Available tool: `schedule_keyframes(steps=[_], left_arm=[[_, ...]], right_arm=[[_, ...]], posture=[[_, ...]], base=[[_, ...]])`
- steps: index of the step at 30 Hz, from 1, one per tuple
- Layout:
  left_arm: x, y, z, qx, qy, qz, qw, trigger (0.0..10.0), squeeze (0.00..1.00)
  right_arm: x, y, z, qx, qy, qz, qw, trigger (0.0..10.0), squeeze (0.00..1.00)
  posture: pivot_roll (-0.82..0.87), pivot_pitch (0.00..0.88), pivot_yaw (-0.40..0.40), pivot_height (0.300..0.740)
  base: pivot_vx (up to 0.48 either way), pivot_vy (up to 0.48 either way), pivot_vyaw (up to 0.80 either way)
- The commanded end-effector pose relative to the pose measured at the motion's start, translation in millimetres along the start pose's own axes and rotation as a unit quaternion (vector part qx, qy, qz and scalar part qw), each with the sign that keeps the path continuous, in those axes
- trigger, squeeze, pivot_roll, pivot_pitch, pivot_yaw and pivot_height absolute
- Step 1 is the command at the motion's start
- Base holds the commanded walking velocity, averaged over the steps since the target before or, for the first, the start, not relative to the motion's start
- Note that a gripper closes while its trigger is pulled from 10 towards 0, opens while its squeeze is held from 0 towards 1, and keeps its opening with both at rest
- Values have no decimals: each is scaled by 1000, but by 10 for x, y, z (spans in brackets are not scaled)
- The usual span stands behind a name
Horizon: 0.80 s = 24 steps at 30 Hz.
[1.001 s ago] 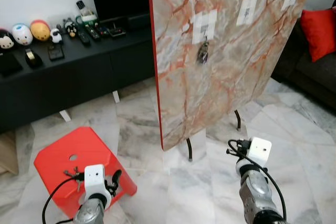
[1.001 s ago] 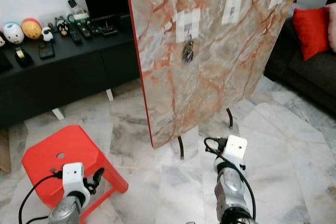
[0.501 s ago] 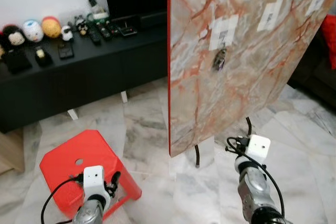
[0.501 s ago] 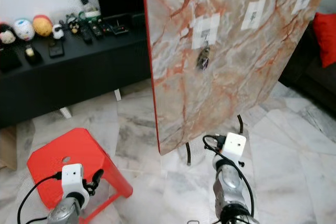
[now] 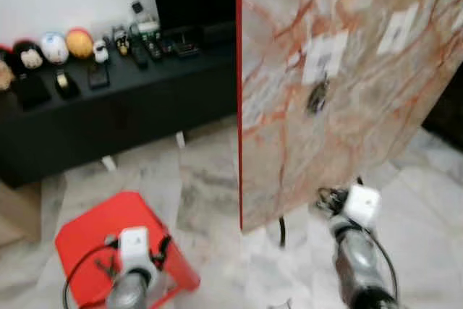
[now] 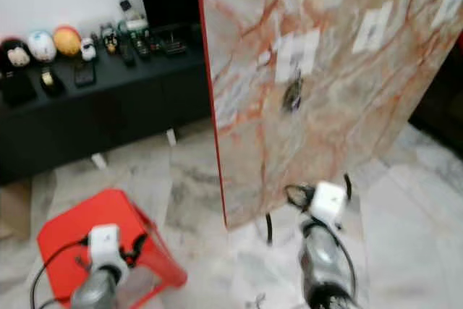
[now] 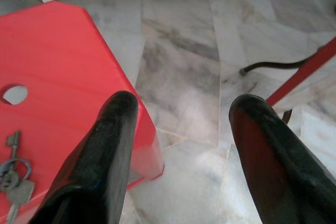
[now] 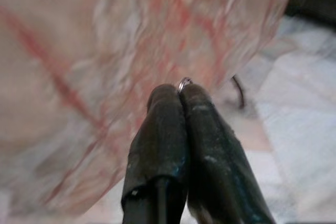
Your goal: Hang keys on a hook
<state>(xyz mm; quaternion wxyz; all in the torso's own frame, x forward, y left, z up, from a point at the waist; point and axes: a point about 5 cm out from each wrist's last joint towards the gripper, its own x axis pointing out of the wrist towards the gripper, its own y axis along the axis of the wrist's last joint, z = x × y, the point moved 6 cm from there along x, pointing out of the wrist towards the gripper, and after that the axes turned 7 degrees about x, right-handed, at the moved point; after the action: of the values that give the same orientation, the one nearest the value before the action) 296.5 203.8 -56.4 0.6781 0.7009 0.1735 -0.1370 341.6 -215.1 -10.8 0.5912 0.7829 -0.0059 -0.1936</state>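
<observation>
While the left gripper (image 7: 181,108) hangs wide open over the red plastic stool (image 7: 58,72), a bunch of silver keys (image 7: 11,182) lies on the stool top by its round hole. Right gripper (image 8: 181,93) is pinched tight on a small metal key ring (image 8: 184,81), facing the upright marble-patterned board (image 5: 340,70), where another key bunch (image 5: 317,99) hangs below a white label (image 5: 325,56).

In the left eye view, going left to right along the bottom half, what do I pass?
Red stool → left gripper → red edge of the marble board → right gripper.
</observation>
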Motion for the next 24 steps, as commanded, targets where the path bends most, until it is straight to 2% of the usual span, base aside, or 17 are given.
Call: schedule_keyframes(steps=[1, 7, 8, 10, 13, 16, 18, 20, 24], left_arm=[[-61, -121, -82, 12, 7, -17, 1000, 10000, 0], [-119, -290, -55, 43, -11, -52, 998, 10000, 0], [-213, -448, -147, 65, -10, -76, 995, 10000, 0], [-257, -514, -200, 71, -5, -87, 994, 10000, 0], [-432, -713, -480, 78, 32, -118, 989, 10000, 0], [-582, -862, -690, 80, 61, -144, 984, 10000, 0], [-621, -901, -737, 83, 68, -153, 982, 10000, 0], [-746, -1039, -869, 90, 91, -186, 974, 10000, 0], [-864, -1201, -922, 104, 92, -230, 963, 10000, 0]], right_arm=[[2, 0, -111, 5, 12, 3, 1000, 10000, 0], [4, 16, -107, 4, 11, 6, 1000, 10000, 0], [9, 28, -96, 4, 9, 7, 1000, 10000, 0], [10, 31, -92, 4, 9, 8, 1000, 10000, 0], [12, 37, -82, 4, 7, 9, 1000, 10000, 0], [14, 37, -89, 4, 8, 8, 1000, 10000, 0], [14, 36, -94, 4, 9, 8, 1000, 10000, 0], [18, 36, -124, 5, 11, 8, 1000, 10000, 0], [24, 58, -130, 6, 12, 11, 1000, 10000, 0]], posture=[[-26, 32, -36, 740], [-26, 31, -34, 740], [-23, 27, -28, 740], [-23, 27, -28, 740], [-20, 21, -26, 740], [-14, 17, -26, 740], [-10, 14, -27, 740], [-11, 4, -25, 740], [-18, 0, -23, 740]], base=[[0, 0, 0], [0, -301, 0], [0, 0, 0], [0, 0, 0], [0, 0, 0], [0, 0, 0], [0, 0, 0], [0, 0, 0], [0, 0, 0]])
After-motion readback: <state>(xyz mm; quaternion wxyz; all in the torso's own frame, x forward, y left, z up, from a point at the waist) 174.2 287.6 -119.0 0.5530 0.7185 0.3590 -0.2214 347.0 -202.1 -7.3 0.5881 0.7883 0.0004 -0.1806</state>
